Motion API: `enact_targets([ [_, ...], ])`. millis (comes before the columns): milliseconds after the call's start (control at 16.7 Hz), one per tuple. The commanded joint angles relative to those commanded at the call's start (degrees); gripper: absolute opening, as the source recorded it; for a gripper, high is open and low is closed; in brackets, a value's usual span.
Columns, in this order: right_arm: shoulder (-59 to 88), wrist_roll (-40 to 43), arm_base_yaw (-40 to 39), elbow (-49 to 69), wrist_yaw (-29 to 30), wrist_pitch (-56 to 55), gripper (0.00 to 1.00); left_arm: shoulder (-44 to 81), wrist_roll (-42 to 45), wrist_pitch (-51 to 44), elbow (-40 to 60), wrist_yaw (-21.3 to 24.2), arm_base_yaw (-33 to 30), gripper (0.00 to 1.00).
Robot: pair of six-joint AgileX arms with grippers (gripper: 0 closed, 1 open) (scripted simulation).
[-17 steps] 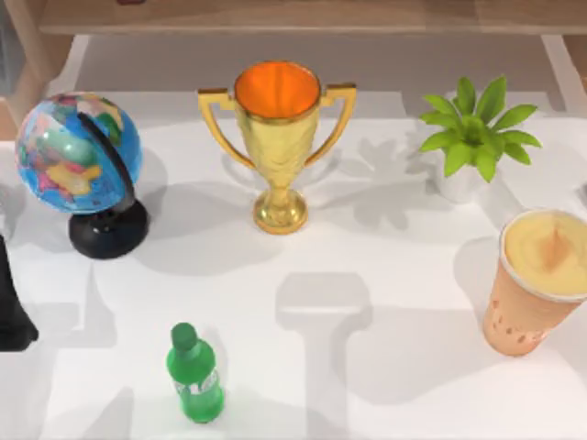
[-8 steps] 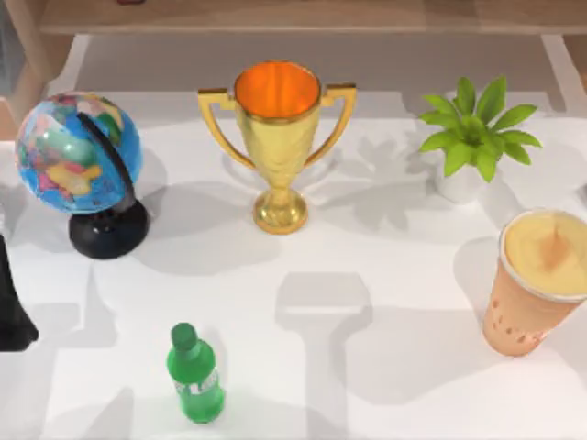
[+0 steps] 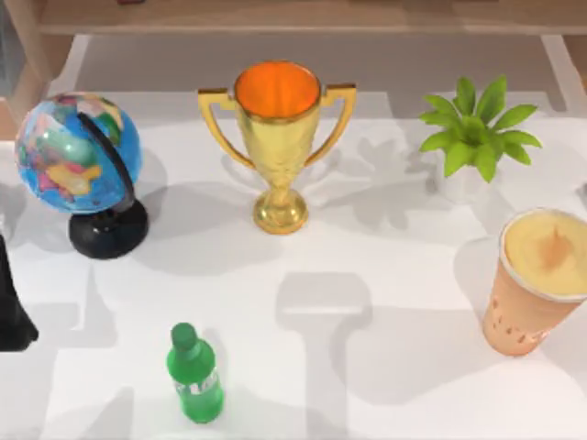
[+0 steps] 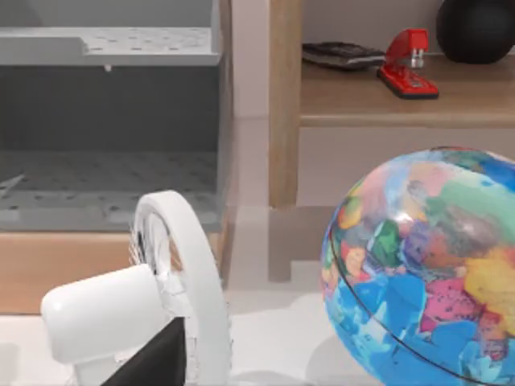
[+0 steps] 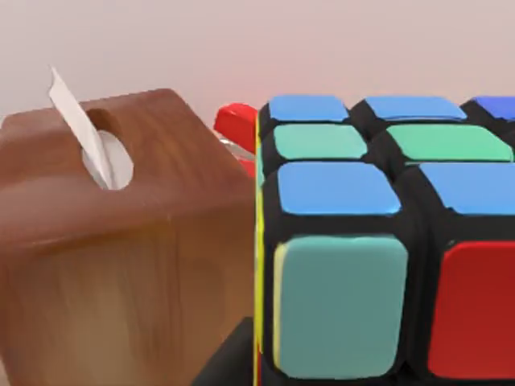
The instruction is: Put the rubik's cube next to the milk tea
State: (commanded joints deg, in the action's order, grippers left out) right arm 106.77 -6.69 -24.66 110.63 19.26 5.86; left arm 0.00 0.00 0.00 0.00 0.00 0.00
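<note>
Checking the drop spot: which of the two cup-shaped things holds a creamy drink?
The milk tea at the table's right edge: tapered orange-tan cup, creamy top. The gold trophy has handles and an orange inside.

Left arm (image 3: 9, 307), at top view's left edge: plain matte-black body, narrow up top, widening to a blocky, slant-edged end. Left wrist view: flat black wedge w/ straight edge, part of left pincer (image 4: 157, 362). Right wrist view: black sliver, part of right pincer (image 5: 229, 362).

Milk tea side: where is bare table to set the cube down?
Bare white table lies left of the milk tea, out to the green bottle. Another patch sits between trophy and cup. Behind the cup, the potted plant crowds it.
</note>
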Motion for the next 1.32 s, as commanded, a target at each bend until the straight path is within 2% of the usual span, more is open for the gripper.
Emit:
enact_targets([
  [480,-6.44,-17.40,-14.57,-6.56,-9.91,30.84,0.00,0.00,0.00,0.00,0.00,0.00,0.00,1.00],
  [780,-3.02,-28.06,-19.36,-13.19,-15.82,49.96,0.00,0.00,0.00,0.00,0.00,0.00,0.00,1.00],
  [1020,4.93,-34.21,-18.52,-17.49,-18.45,58.24,0.00,0.00,0.00,0.00,0.00,0.00,0.00,1.00],
  [1320,8.86,-36.24,-17.33,-18.97,-19.18,60.43,0.00,0.00,0.00,0.00,0.00,0.00,0.00,1.00],
])
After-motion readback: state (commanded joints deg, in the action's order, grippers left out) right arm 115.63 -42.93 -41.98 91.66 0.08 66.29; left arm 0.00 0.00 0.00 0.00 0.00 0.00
